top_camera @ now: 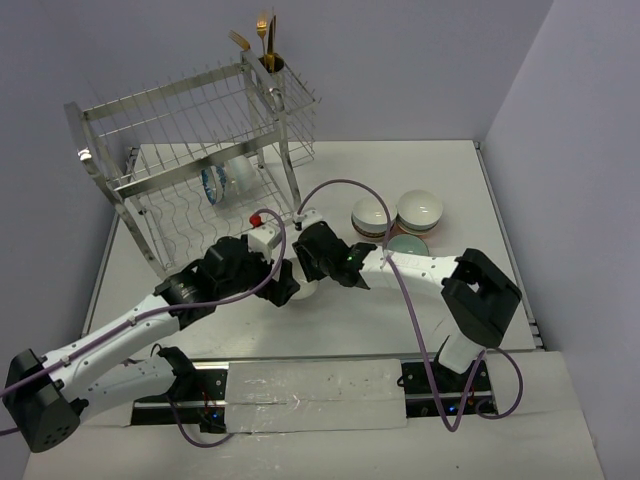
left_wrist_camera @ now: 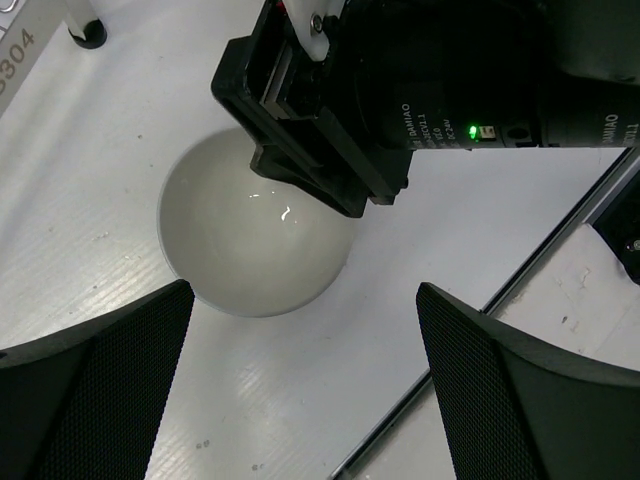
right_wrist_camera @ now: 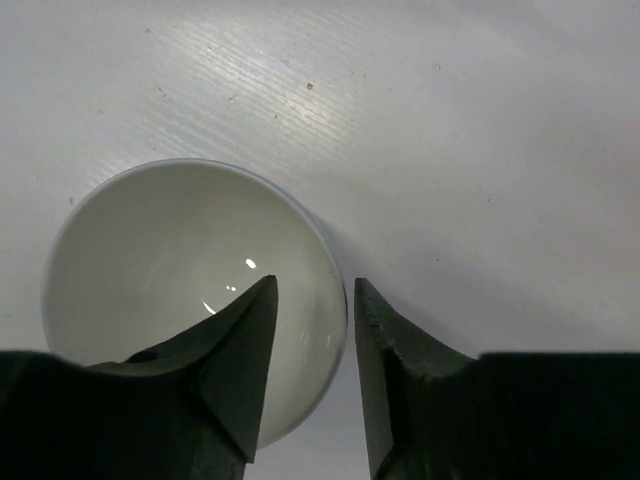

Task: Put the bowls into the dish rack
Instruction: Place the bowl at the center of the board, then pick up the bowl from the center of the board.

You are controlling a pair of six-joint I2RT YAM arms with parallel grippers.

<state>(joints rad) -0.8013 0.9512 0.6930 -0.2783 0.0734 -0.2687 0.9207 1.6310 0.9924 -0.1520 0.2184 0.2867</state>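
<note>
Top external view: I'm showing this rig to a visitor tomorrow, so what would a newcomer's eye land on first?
The tall silver dish rack at the far left dominates, with gold utensils sticking up from its far corner. In the middle, one white bowl sits with its rim between the fingers of the right gripper, and the left gripper is wide open above it. A cluster of bowls waits to the right.

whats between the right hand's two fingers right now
The rim of the white bowl: one finger of the right hand is inside it, the other outside. The right wrist view shows it.
</note>
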